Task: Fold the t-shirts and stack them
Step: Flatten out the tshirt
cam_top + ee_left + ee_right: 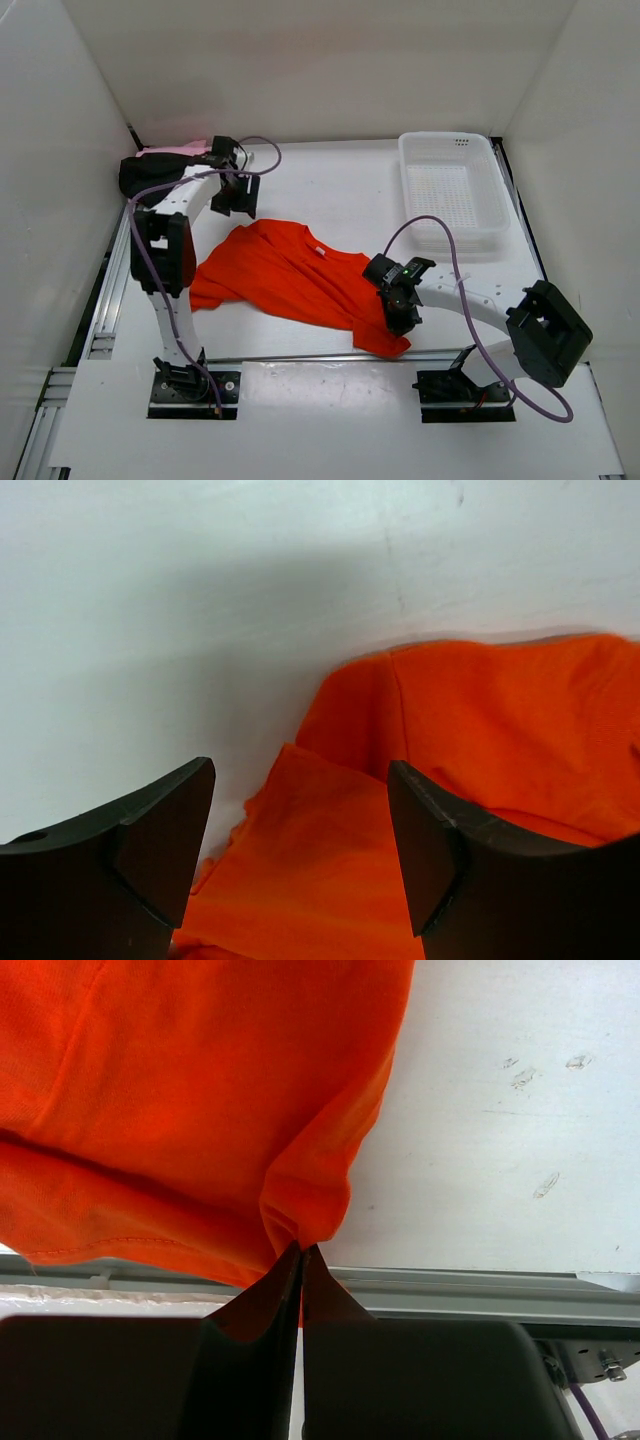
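Top view. Orange t-shirt (pixel 290 280) lies spread and rumpled in the middle of the white table (pixel 340 190). Black t-shirt (pixel 140 178) is bunched at the table's 10 o'clock corner, with the pink t-shirt (pixel 180 150) just beyond it, touching. White mesh basket (pixel 455 190) sits at 2 o'clock, well apart from all three shirts; its mesh floor shows from wall to wall. Left gripper (pixel 235 195) hangs at 11 o'clock of the orange shirt, near its far edge. Right gripper (pixel 400 315) is at the shirt's 4 o'clock corner, on the cloth.

Left wrist view. Left gripper (pixel 300 770) has its two dark fingers (pixel 160 830) standing well apart with nothing between them. Orange t-shirt (pixel 480 730) fills the lower right of the view, a fold of it running toward 6 o'clock beneath the fingers. Bare table (pixel 200 600) takes up the rest.

Right wrist view. Right gripper (pixel 301 1250) is pressed fully closed, pinching a small gathered tuck of the orange t-shirt (pixel 200 1090) at its edge. The cloth fans up from the pinch toward 11 o'clock and looks lifted there. Table (pixel 500 1110) shows at 2 o'clock, and a metal rail (pixel 480 1295) runs across just below it.
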### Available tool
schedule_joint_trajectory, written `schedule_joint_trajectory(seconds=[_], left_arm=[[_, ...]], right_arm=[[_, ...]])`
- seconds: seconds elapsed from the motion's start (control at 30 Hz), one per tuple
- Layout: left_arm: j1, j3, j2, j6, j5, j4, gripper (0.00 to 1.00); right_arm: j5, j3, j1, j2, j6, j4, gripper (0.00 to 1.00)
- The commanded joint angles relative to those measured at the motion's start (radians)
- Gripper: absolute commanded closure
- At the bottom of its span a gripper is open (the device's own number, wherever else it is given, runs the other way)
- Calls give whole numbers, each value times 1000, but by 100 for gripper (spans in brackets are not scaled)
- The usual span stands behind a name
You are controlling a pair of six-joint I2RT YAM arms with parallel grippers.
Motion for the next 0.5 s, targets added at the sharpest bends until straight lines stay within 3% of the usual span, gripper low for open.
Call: schedule_joint_trajectory(seconds=[0.0,0.07,0.37,0.47], left_arm=[[-43,9,6,0,-27,-53,20],[-54,9,40,0,-74,-53,20],[-54,-32,8,0,-110,-62,51],[-34,-54,8,0,-110,-84,54]], right_arm=[[4,4,3,-1,-6,21,100],[4,4,3,-1,-6,21,100],[13,-5,3,-21,4,12,100],[24,-5,3,-21,-5,12,100]])
